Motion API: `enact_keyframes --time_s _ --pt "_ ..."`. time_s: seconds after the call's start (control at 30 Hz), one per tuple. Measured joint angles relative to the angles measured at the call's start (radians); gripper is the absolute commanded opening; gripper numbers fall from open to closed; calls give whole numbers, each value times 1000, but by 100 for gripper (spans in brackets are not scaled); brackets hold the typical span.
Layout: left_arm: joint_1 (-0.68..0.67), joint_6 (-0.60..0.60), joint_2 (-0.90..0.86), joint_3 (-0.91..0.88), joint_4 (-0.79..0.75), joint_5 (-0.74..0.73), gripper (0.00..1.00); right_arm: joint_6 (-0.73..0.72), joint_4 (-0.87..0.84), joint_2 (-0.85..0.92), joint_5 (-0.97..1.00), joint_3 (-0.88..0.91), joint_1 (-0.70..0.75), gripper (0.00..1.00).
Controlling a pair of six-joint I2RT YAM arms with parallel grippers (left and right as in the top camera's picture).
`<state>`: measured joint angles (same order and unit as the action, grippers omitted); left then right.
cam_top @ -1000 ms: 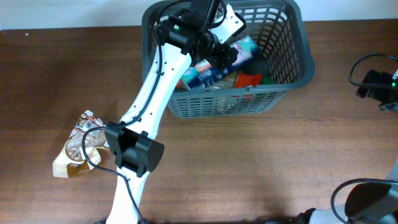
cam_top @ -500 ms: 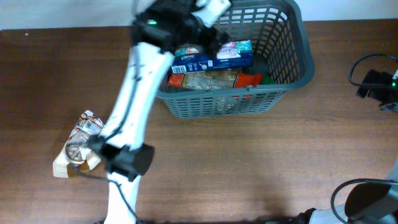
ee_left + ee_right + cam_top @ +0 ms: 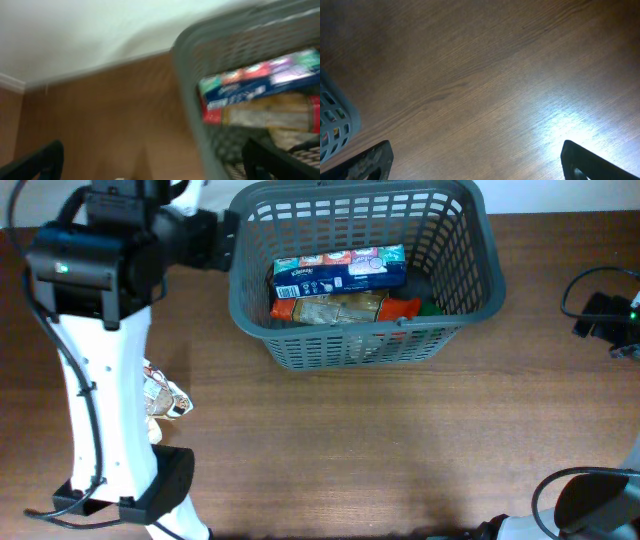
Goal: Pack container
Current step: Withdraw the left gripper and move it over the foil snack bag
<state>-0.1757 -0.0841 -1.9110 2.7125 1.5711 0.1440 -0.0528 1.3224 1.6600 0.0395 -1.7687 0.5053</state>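
Observation:
The dark grey slotted basket stands at the back middle of the table. In it lie a blue tissue packet, a tan packet with red ends and something green. My left gripper is open and empty, just outside the basket's left rim. The blurred left wrist view shows its fingers wide apart, the basket rim and the blue packet. My right gripper is open and empty over bare wood at the table's right edge, with a basket corner at its left.
A crumpled white and brown snack packet lies on the table at the left, partly hidden behind my left arm. The right arm and its cables sit at the far right edge. A white wall runs behind the table.
My left arm has swung left, out of the basket and past its left rim. The blue tissue packet it held now lies in the basket. The right arm has not moved.

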Motion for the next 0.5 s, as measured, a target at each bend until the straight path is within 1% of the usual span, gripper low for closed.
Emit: enact_keyframes --time_s 0.1,0.23,0.37,0.5 --pt "55 100 0 -2 103 26 100 0 0 0 0 0 0 99" --pt "123 196 12 -21 114 29 100 0 0 0 0 0 0 99" --pt "157 240 28 -35 115 29 99 0 0 0 0 0 0 99" --pt "162 254 60 -95 116 29 100 0 0 0 0 0 0 99"
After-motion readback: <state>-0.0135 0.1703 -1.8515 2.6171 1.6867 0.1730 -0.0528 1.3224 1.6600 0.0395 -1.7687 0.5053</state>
